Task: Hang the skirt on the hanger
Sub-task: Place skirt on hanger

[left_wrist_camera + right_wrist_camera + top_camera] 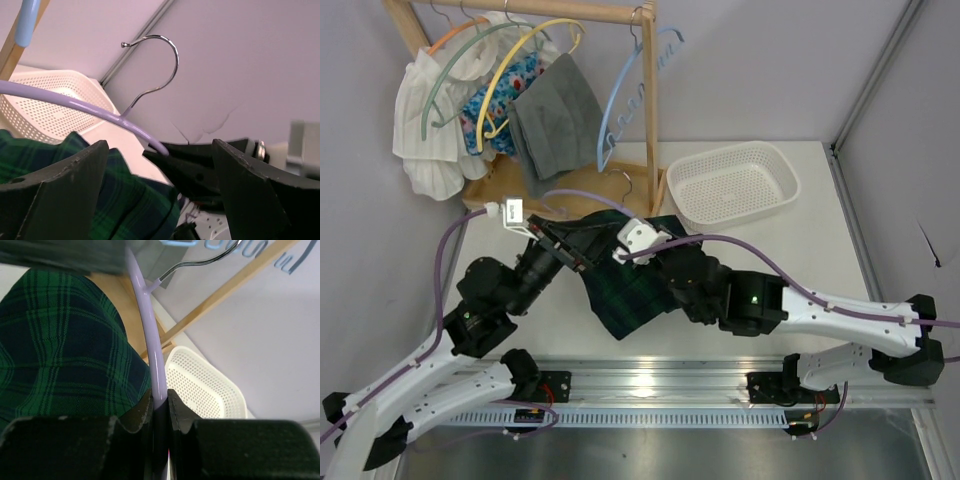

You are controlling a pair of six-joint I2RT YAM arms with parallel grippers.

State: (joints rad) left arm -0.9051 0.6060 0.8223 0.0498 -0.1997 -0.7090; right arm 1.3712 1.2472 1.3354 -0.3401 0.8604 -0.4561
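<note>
The dark green plaid skirt hangs in the air above the table between my two arms. It also shows in the left wrist view and the right wrist view. The lavender hanger with a metal hook is held just above the skirt's far edge. My right gripper is shut on the hanger's arm. My left gripper is open, its jaws wide apart, with skirt cloth by its left finger and the hanger's end just ahead.
A white perforated basket stands at the back right. A wooden rack at the back left holds several hangers with a grey cloth, a floral garment and a white garment. Walls close in on both sides.
</note>
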